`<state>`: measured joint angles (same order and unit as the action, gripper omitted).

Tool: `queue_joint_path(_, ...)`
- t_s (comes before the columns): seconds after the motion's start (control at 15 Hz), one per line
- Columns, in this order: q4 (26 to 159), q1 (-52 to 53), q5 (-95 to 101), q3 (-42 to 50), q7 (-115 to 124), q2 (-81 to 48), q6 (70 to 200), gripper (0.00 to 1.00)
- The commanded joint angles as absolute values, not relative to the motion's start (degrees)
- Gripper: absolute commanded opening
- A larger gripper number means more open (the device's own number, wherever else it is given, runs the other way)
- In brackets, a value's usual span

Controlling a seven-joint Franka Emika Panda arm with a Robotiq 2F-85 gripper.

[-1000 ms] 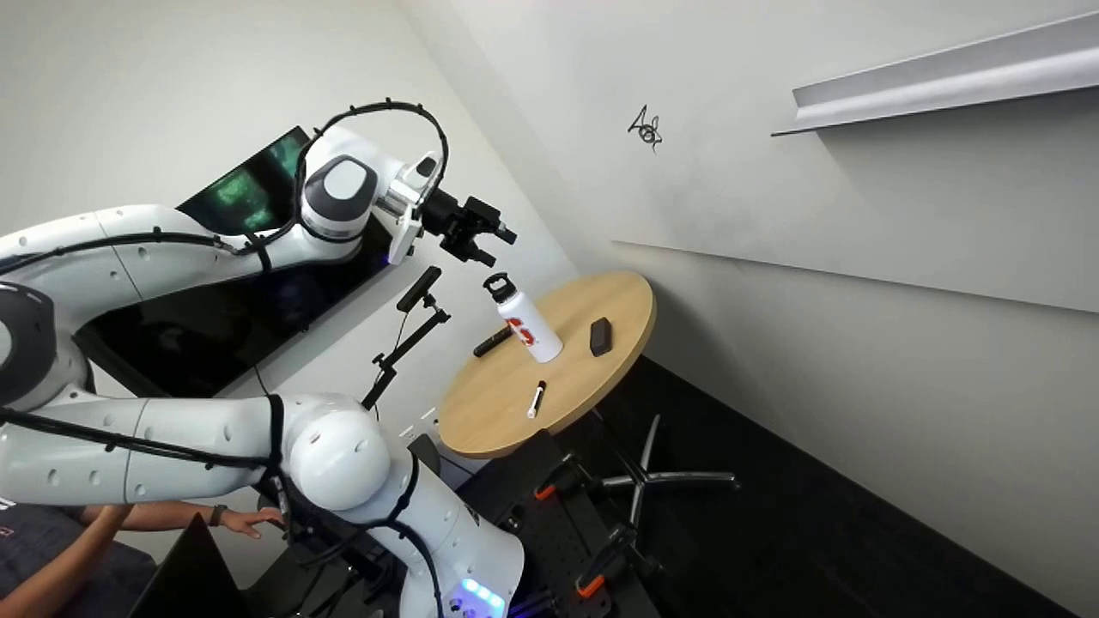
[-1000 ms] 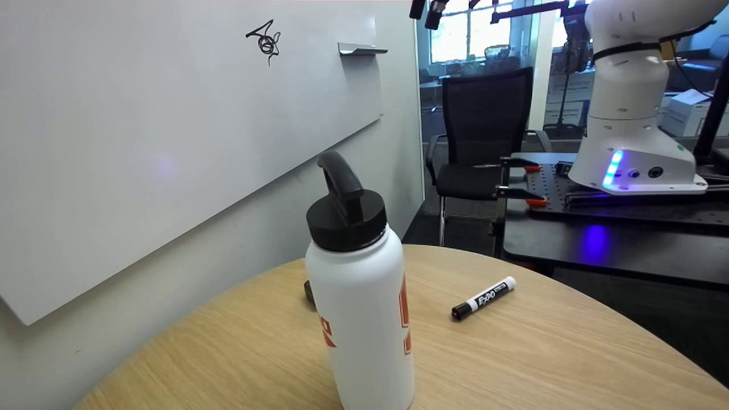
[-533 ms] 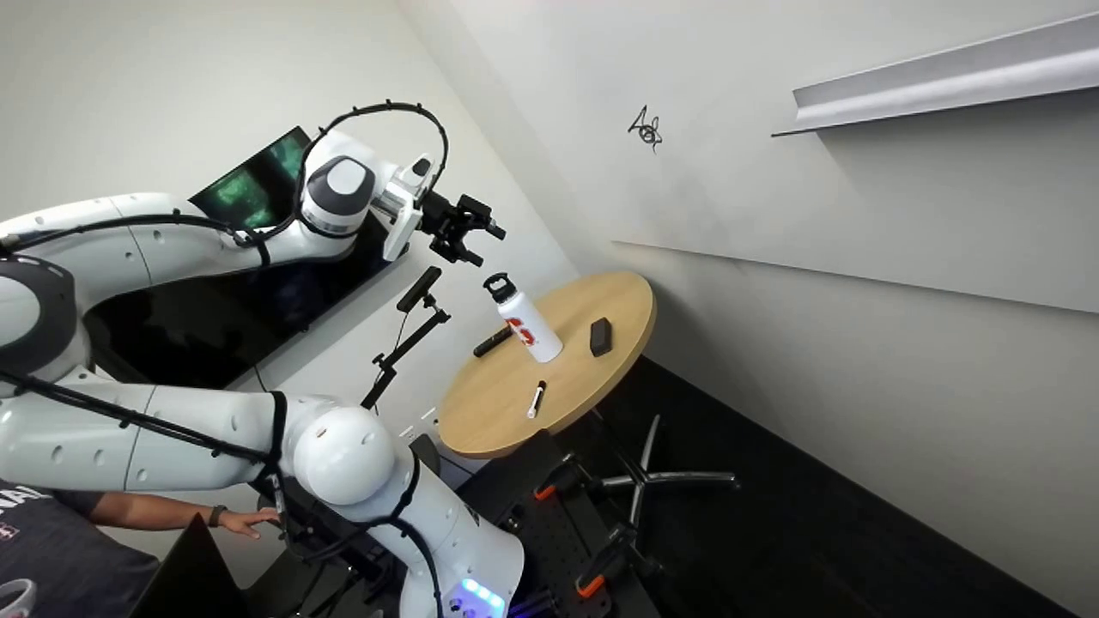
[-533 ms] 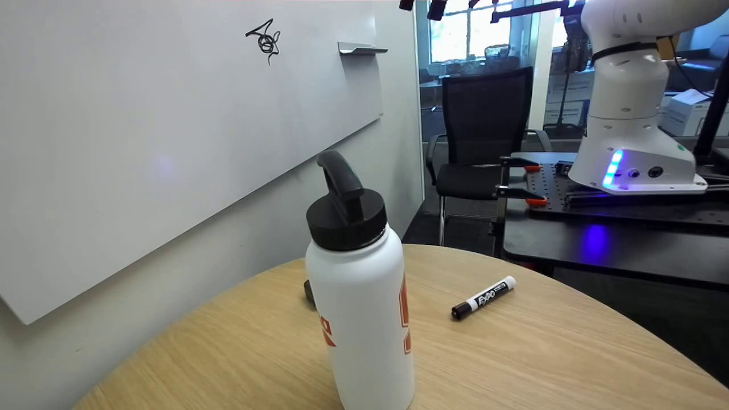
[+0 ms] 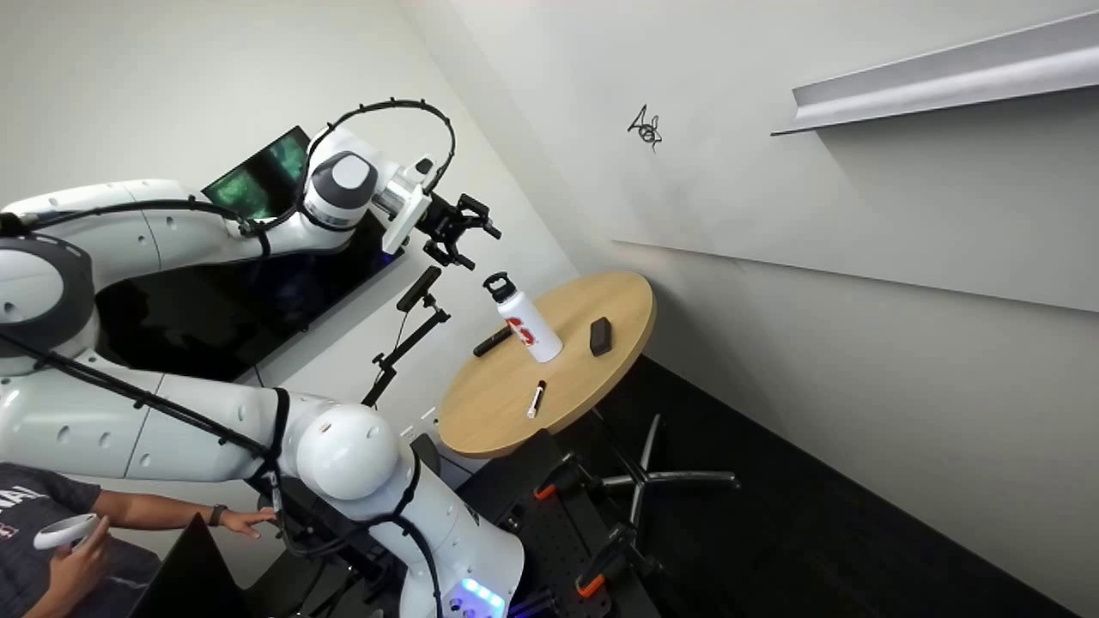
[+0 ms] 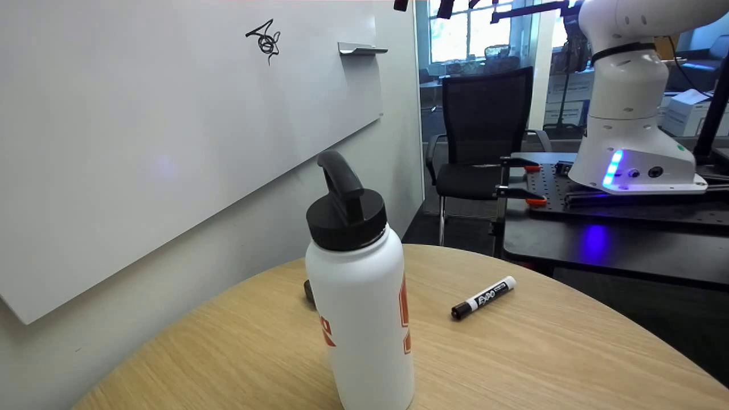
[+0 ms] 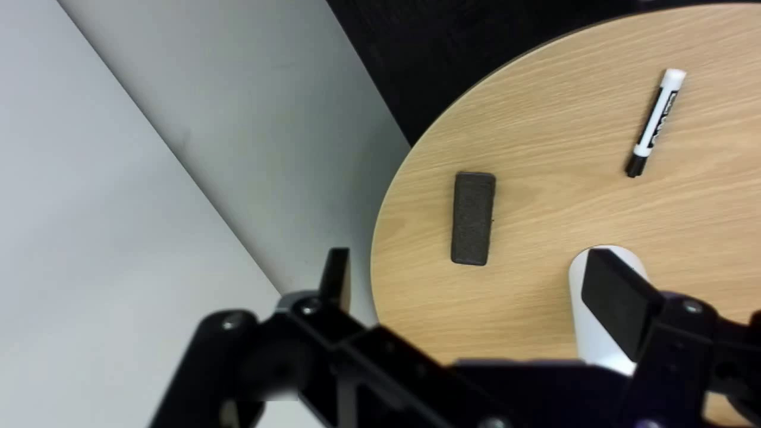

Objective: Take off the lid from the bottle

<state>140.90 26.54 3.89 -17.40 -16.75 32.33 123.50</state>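
So the bottle (image 6: 361, 319) is standing upright on the round table (image 5: 498, 403), black lid (image 6: 346, 215) on, nothing touching it. The lid has a loop handle (image 6: 344, 182) sticking up, so I'd guess the gripper (image 5: 481, 247) hangs that high to clear it on the way down. It's spread wide with nothing between its fingers (image 7: 618, 297), which makes sense if it has to straddle something that chunky. Not lined up yet imo: in the wrist view the bottle pokes out from behind one of them, so it'll probably need to shift over first. Marker (image 7: 656, 122) and dark block (image 7: 473, 219) lie apart from the bottle, so neither should get in the way. My worry is the twist: nothing's bracing the bottle, so it could just spin along with the lid.
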Motion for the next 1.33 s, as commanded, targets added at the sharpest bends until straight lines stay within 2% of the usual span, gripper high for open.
queue_joint_path(0.0,131.13,29.04,3.80,-18.26,-23.22,23.46,118.19,1.00)
queue_joint_path(0.67,113.18,33.11,3.30,-26.21,-40.87,3.50,116.87,1.00)
queue_joint_path(0.8,116.25,32.34,3.87,-26.76,-39.07,5.47,119.37,1.00)
queue_joint_path(1.27,112.64,32.59,4.59,-27.30,-43.40,1.76,117.86,1.00)
